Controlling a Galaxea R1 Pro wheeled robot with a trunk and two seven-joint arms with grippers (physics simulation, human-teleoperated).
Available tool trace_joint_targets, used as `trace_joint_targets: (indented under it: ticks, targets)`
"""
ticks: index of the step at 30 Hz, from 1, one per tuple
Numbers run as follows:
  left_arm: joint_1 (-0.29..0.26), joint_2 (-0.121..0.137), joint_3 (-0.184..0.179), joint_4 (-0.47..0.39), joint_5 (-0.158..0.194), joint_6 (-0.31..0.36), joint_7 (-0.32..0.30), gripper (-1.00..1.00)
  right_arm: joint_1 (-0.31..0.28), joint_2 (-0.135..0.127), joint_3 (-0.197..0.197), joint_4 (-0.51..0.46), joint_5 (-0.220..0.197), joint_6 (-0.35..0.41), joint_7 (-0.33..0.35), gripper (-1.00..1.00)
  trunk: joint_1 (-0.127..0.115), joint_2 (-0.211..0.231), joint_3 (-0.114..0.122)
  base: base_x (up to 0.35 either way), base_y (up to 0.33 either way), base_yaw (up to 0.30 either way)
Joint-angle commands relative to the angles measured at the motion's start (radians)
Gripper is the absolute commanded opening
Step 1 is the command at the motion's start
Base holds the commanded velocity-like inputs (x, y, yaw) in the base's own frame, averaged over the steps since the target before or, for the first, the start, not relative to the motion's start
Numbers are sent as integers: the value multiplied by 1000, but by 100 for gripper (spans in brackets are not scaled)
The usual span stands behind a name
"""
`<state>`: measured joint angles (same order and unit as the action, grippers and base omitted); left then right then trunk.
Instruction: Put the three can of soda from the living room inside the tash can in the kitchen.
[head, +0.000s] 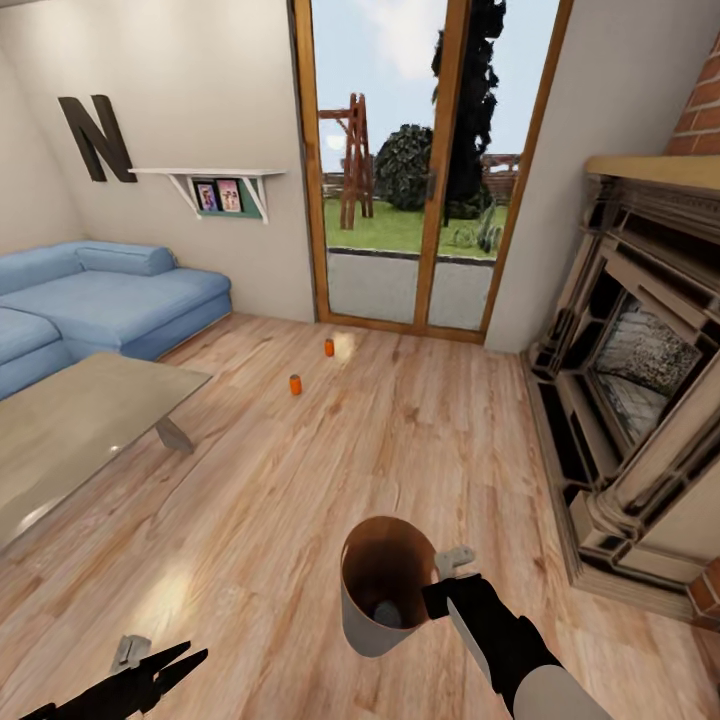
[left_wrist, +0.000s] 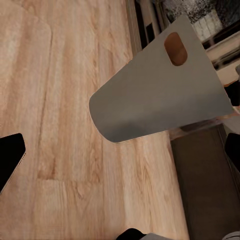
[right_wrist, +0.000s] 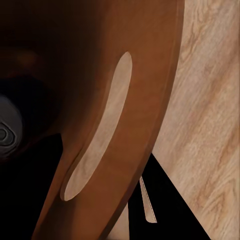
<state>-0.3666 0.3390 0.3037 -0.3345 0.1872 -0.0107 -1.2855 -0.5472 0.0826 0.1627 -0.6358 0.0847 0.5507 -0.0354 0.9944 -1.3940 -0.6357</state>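
Observation:
In the head view the trash can, pale grey outside and brown inside, hangs just above the living room floor. My right gripper is shut on its rim. Inside lies a can with a silvery top, also seen in the right wrist view as the can top beside the bin's brown wall. Two orange soda cans stand on the floor near the glass doors. My left gripper is open and empty, low at the left. The left wrist view shows the bin's grey outside.
A low coffee table and a blue sofa stand at the left. The brick fireplace lines the right side. Wood-framed glass doors are straight ahead. Open wood floor lies between me and the orange cans.

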Motion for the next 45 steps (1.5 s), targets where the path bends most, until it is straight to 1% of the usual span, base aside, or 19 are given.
trace_joint_targets:
  ticks: [1, 7, 16, 20, 45]
  targets:
    - [0, 0, 0, 0, 0, 0, 0, 100, 0, 0, 0, -1, -5, -1, 9, -100, 0, 0, 0, 346, 0, 0]
    - [0, 0, 0, 0, 0, 0, 0, 100, 0, 0, 0, -1, -5, -1, 9, -100, 0, 0, 0, 225, 0, 25]
    - [0, 0, 0, 0, 0, 0, 0, 100, 0, 0, 0, -1, -5, -1, 9, -100, 0, 0, 0, 14, 0, 227]
    - [0, 0, 0, 0, 0, 0, 0, 100, 0, 0, 0, -1, -5, -1, 9, -100, 0, 0, 0, 145, 0, 134]
    - [0, 0, 0, 0, 0, 1, 0, 100, 0, 0, 0, -1, -5, -1, 9, -100, 0, 0, 0, 331, 0, 10]
